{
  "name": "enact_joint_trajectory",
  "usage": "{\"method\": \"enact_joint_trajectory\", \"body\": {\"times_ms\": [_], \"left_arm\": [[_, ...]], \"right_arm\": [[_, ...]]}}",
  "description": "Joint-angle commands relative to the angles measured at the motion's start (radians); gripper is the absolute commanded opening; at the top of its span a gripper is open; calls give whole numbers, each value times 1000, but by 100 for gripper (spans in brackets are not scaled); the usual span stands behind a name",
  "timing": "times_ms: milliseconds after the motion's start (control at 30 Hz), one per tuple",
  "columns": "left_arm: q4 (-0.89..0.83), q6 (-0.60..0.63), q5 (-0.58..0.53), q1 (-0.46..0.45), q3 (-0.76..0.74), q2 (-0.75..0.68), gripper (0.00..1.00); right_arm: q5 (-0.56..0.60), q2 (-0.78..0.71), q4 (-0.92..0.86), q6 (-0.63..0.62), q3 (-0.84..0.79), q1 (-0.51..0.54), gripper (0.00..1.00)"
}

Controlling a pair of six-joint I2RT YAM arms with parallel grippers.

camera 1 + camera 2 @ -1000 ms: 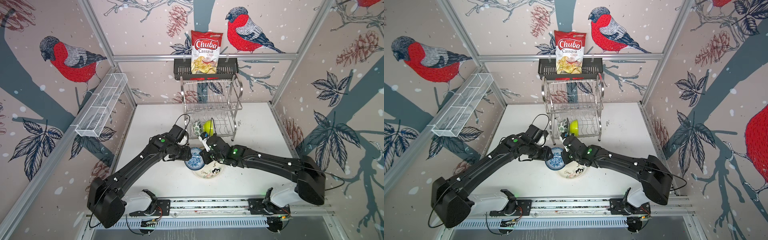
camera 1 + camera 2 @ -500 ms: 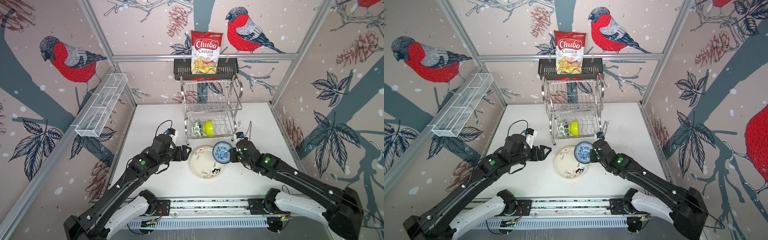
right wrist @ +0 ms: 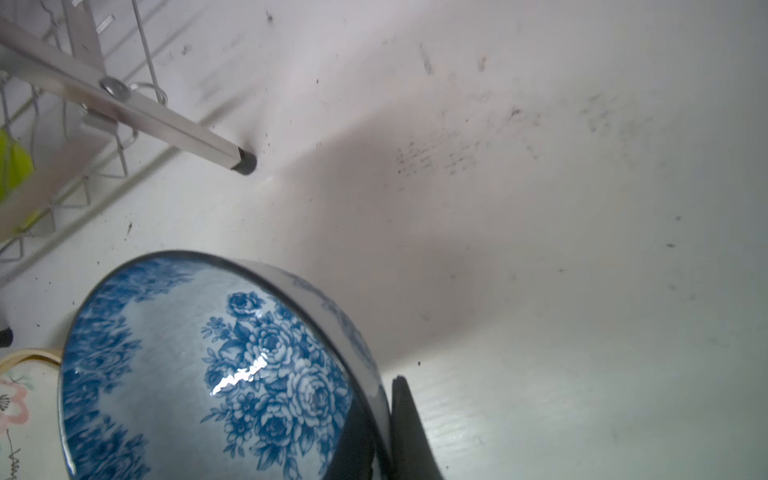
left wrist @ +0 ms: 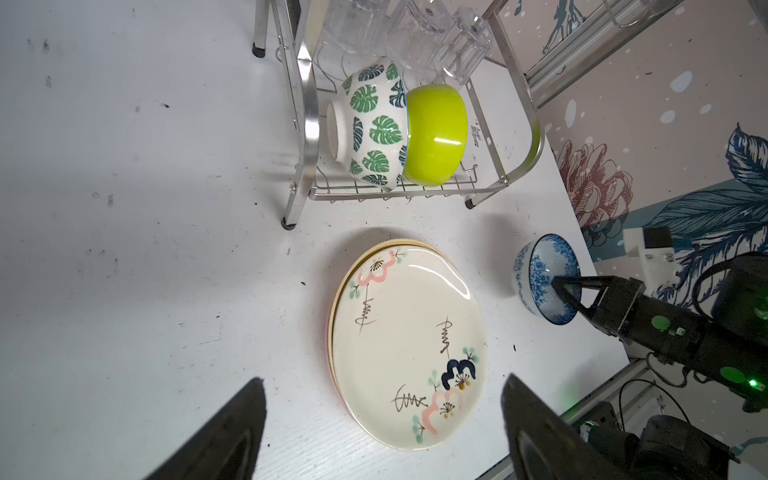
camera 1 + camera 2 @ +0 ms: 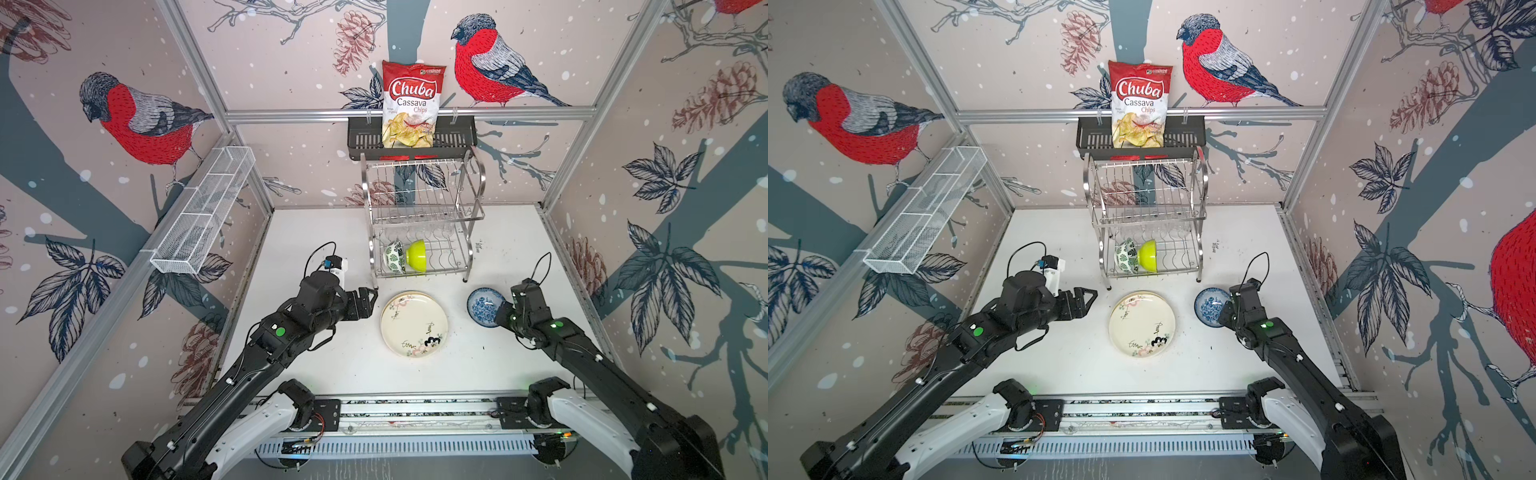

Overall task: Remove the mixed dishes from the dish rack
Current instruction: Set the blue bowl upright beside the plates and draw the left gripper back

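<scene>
The chrome dish rack (image 5: pixel 468 195) (image 5: pixel 1200 183) (image 4: pixel 308 124) stands at the back of the table. Its lower tier holds a green-leaf bowl (image 5: pixel 394 257) (image 4: pixel 370 129) and a lime green bowl (image 5: pixel 417 255) (image 4: pixel 436 133) on their sides, with clear glass tumblers (image 4: pixel 415 37) behind. A stack of plates, cream floral plate (image 5: pixel 413 324) (image 5: pixel 1142 324) (image 4: pixel 407 345) on top, lies in front. My right gripper (image 5: pixel 500 313) (image 5: pixel 1225 311) (image 3: pixel 380 407) is shut on the rim of the tilted blue-patterned bowl (image 5: pixel 482 307) (image 3: pixel 208 374), right of the plates. My left gripper (image 5: pixel 368 301) (image 4: pixel 382 386) is open and empty, left of the plates.
A red-and-white chips bag (image 5: pixel 411 104) sits in a black slotted basket (image 5: pixel 457 139) on the back wall above the rack. A long white mesh tray (image 5: pixel 203 212) hangs on the left wall. The arms' base rail (image 5: pixel 415 409) runs along the table's front edge.
My right gripper has carried the blue-patterned bowl from over the plates to their right. My left gripper has let go of it, opened and risen a little.
</scene>
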Motion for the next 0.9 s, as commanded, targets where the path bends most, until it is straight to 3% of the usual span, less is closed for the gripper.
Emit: {"method": "enact_joint_trajectory", "body": {"times_ms": [0, 300, 867], "left_arm": [[-6, -10, -33, 1, 2, -9, 88], [-12, -14, -36, 0, -1, -12, 88], [-9, -13, -37, 2, -12, 0, 89]], "right_arm": [[-58, 37, 80, 27, -11, -3, 0], [-53, 71, 116, 37, -41, -31, 0], [-52, 101, 133, 40, -58, -36, 19]]}}
